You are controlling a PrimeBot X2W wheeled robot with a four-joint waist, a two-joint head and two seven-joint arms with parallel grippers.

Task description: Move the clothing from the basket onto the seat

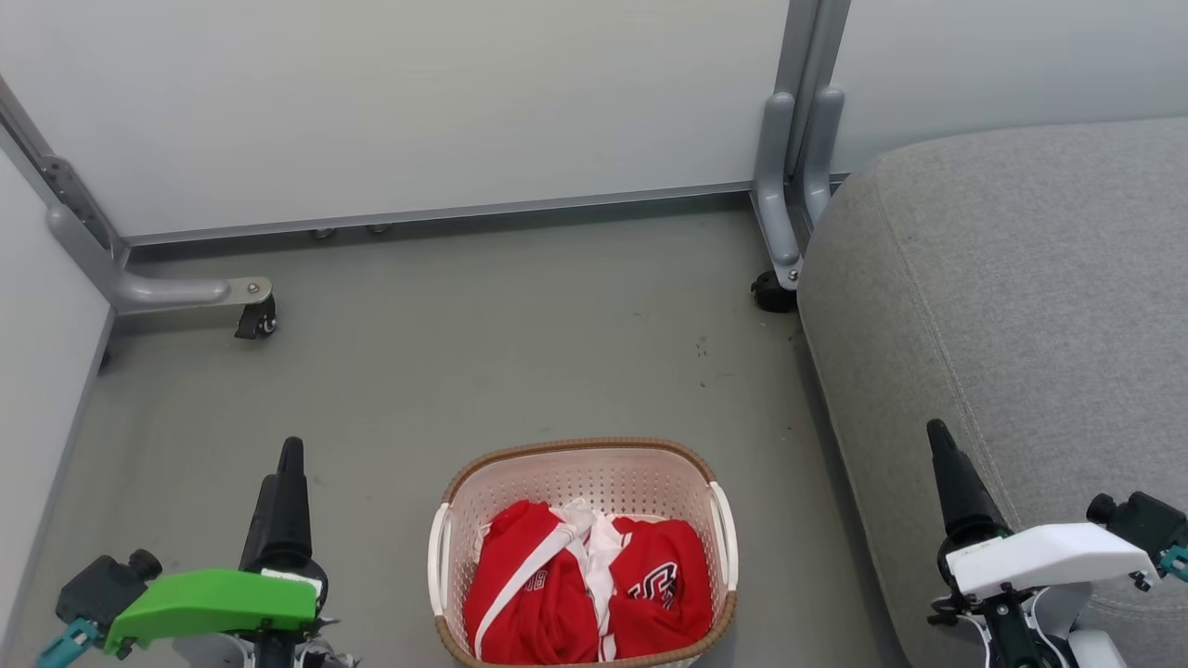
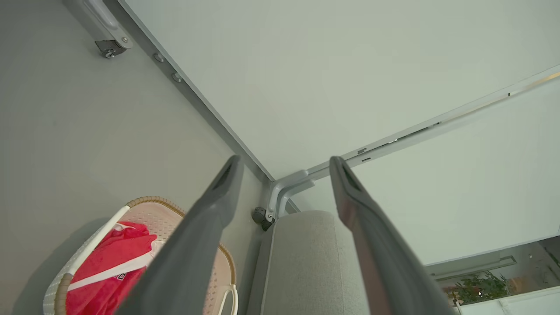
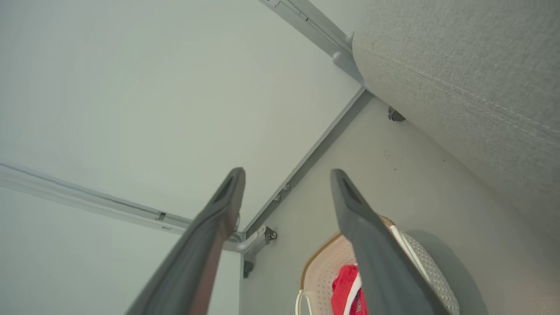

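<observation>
Left gripper [image 2: 285, 162]: you see its jaws spread wide and empty, left of the basket [image 1: 575, 447].
Right gripper [image 3: 286, 173]: its jaws are spread wide too, empty, at the seat's near edge.
Clothing [image 1: 580, 580]: red and white, it lies inside the basket, between your grippers.
Seat [image 1: 1021, 278]: grey, near the basket's right side.

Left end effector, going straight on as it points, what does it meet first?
The left end effector looks free up to the pale wall panel by the grey post; depth unclear.
</observation>
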